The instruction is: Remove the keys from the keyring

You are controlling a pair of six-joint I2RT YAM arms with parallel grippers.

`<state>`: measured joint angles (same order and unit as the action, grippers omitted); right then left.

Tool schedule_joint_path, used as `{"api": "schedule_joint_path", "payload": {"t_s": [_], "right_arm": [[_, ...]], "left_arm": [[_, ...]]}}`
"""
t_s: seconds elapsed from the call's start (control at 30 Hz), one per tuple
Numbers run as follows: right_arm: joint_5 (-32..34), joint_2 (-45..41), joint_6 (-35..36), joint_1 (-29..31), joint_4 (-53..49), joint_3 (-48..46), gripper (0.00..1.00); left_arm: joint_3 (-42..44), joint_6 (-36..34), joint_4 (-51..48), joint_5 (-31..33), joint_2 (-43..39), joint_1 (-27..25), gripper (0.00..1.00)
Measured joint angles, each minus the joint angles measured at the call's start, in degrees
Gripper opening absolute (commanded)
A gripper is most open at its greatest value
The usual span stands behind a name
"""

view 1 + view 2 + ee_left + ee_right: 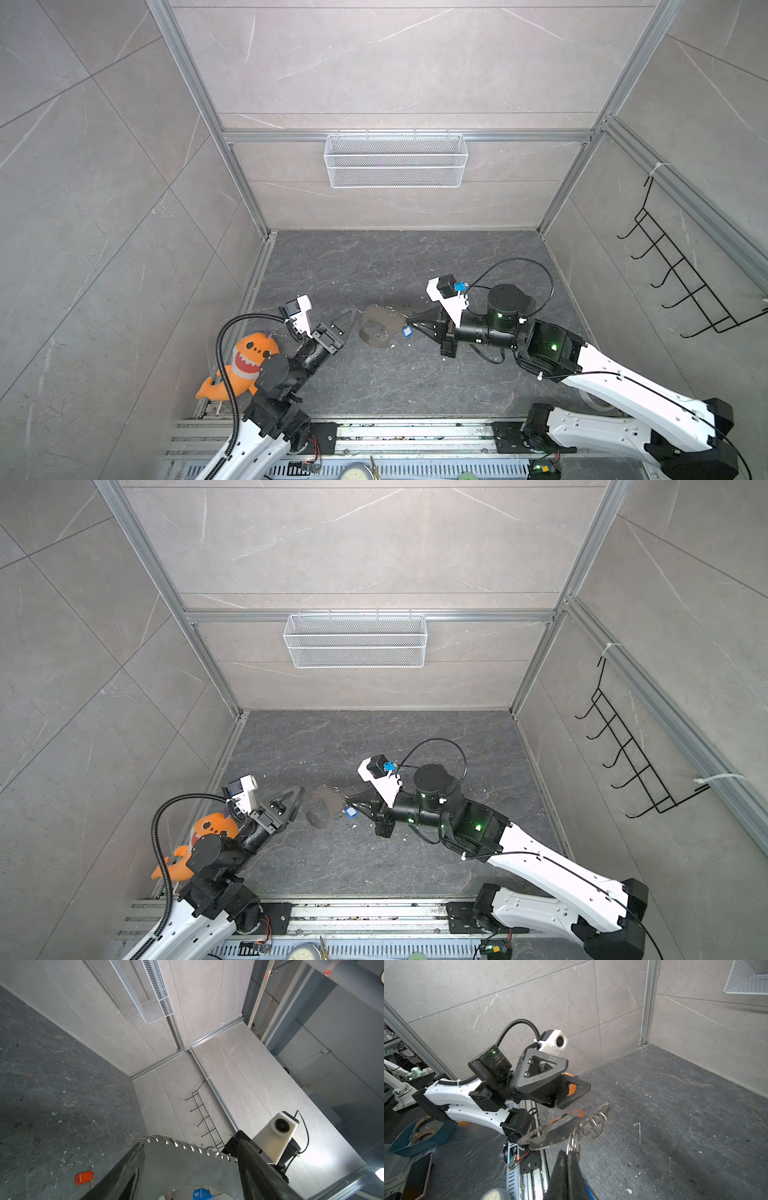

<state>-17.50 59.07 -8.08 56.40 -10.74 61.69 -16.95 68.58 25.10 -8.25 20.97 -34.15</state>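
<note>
The keyring [376, 328] [322, 808], a flat grey plate with a silver chain [185, 1147] along one edge, hangs above the dark floor between my two grippers. My right gripper [409, 322] [570, 1154] is shut on a small split ring [573, 1145] linked to the chain. The blue-tagged key [407, 331] [200, 1193] dangles just under its fingertips. My left gripper [352, 322] [578, 1075] is open, its fingertips at the plate's [550, 1132] other end and not gripping it. The red-tagged key [84, 1177] lies loose on the floor.
An orange shark plush [245, 361] lies by the left arm at the floor's left edge. A white wire basket [395, 160] hangs on the back wall and a black hook rack [681, 274] on the right wall. A phone [417, 1176] and blue tray [419, 1138] sit outside the cell.
</note>
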Motion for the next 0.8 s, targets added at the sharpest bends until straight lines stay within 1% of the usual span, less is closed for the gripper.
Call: {"api": "schedule_joint_path", "payload": {"t_s": [0.1,0.23,0.27,0.3,0.37,0.4,0.43,0.53,0.6,0.63,0.7,0.73,0.8], "right_arm": [[0.9,0.13,0.31,0.68,0.37,0.02,0.0],[0.83,0.15,1.42,1.31,0.13,0.17,0.0],[0.7,0.59,2.23,1.36,-1.27,1.05,0.0],[0.39,1.14,2.82,1.4,-2.34,2.08,0.0],[-3.19,2.47,4.22,1.4,-3.04,3.8,0.0],[-4.94,2.71,4.74,1.4,-3.23,3.96,0.0],[-6.16,3.04,5.27,1.51,-4.46,4.44,0.0],[-4.83,5.25,6.97,1.99,-9.77,8.07,0.0],[-7.37,5.7,7.87,1.88,-10.49,8.26,0.0],[-8.39,5.66,7.96,1.88,-11.13,8.22,0.0],[-8.24,5.77,8.76,2.19,-13.73,8.81,0.0],[-8.81,5.77,9.31,2.19,-14.56,8.96,0.0],[-12.26,5.33,9.68,2.03,-14.53,8.39,0.0]], "left_arm": [[-0.04,-0.07,-1.84,0.2,-0.66,0.0,0.72],[-1.97,-1.16,-7.91,0.48,-3.5,0.0,0.71],[-2.84,-1.81,-9.55,0.68,-4.24,0.0,0.71],[-3.65,-2.51,-10.84,0.7,-4.85,0.0,0.7],[-6.54,-5.09,-14.25,0.42,-5.18,0.0,0.63],[-8.26,-6.56,-15.63,-0.15,-4.7,0.0,0.61],[-10.34,-8.31,-16.83,-1.07,-3.85,0.02,0.6],[-16.33,-13.11,-18.93,-5.11,0.04,0.0,0.63],[-20.13,-16.52,-19.96,-9.01,3.76,0.0,0.63],[-21.4,-17.75,-20.26,-10.71,5.33,0.0,0.62],[-23.19,-19.85,-20.57,-14.67,8.7,0.0,0.55],[-23.54,-20.65,-20.61,-16.31,10.23,0.0,0.54],[-23.52,-21.81,-21.05,-19.04,12.07,0.0,0.53]]}}
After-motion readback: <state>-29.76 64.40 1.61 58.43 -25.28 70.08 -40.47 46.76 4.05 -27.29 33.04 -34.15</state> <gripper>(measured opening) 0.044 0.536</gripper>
